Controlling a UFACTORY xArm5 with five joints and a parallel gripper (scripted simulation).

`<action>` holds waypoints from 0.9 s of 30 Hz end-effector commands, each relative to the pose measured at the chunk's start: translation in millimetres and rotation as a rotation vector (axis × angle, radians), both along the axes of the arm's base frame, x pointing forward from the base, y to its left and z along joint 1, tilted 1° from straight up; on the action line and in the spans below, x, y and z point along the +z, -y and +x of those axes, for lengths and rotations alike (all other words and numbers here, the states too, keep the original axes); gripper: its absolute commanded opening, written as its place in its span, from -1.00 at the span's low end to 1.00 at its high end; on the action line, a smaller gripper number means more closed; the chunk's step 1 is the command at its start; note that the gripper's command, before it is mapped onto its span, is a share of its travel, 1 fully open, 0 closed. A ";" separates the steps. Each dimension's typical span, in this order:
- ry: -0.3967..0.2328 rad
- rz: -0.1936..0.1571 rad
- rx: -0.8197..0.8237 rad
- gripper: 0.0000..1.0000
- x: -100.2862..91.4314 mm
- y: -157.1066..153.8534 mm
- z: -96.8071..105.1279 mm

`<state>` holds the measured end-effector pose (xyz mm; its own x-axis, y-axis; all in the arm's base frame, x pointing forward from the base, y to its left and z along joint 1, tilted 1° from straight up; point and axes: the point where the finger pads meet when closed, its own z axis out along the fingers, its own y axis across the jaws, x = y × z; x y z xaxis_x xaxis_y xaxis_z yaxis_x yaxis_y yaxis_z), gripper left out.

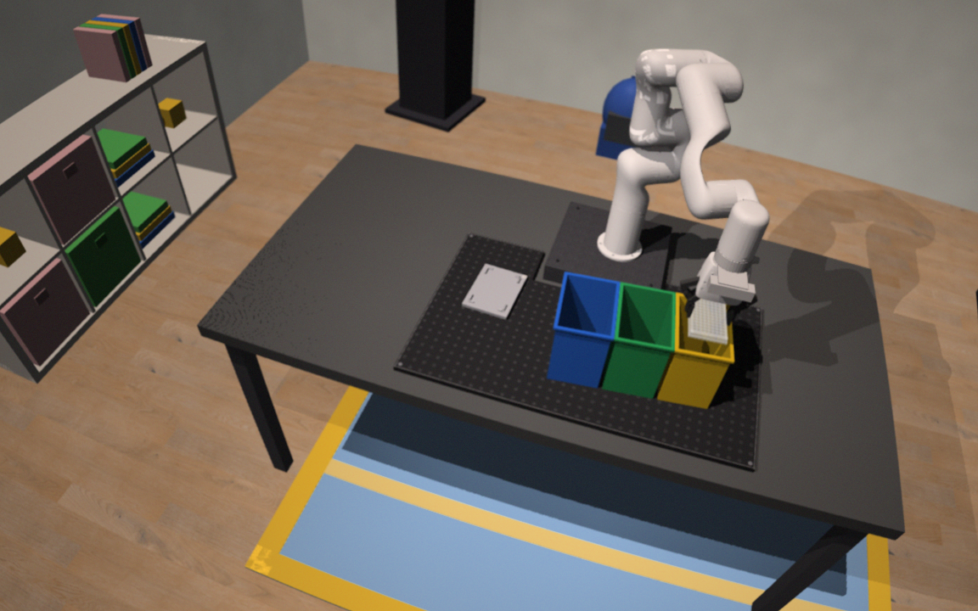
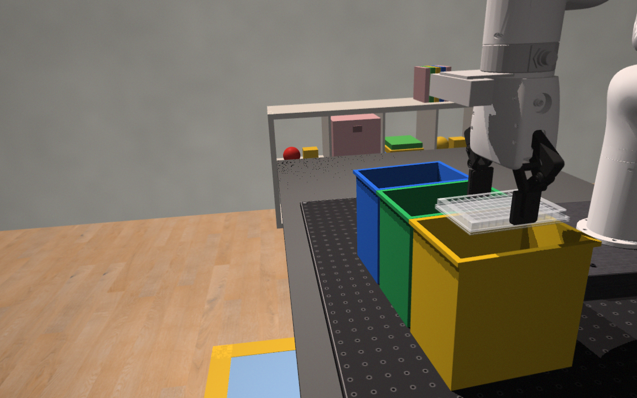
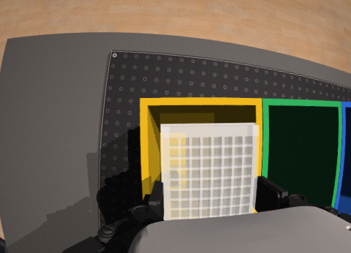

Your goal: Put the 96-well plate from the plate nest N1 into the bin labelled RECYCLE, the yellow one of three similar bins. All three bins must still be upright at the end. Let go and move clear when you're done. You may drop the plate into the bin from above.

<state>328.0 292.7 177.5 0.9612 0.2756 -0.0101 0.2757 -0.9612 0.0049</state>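
Note:
My gripper (image 2: pixel 501 203) is shut on the clear 96-well plate (image 2: pixel 501 211) and holds it level, right above the open top of the yellow bin (image 2: pixel 496 297). The plate sits just above the bin's rim, over its back part. In the wrist view the plate (image 3: pixel 210 171) covers most of the yellow bin's opening (image 3: pixel 201 114). In the top view the plate (image 1: pixel 708 320) is over the yellow bin (image 1: pixel 698 361) at the right end of the bin row. The empty plate nest N1 (image 1: pixel 494 290) lies flat on the breadboard, left of the bins.
The green bin (image 1: pixel 641 338) stands against the yellow one, and the blue bin (image 1: pixel 585 327) stands beyond it; all three are upright. The arm's base (image 1: pixel 620 247) stands behind the bins. A shelf (image 1: pixel 67 189) stands on the floor at the far left.

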 end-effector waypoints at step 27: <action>0.003 0.003 0.000 -1.00 -2.9 -0.8 0.8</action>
<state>327.9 292.7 173.5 0.9612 0.2756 -0.0100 0.2757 -0.9612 0.0049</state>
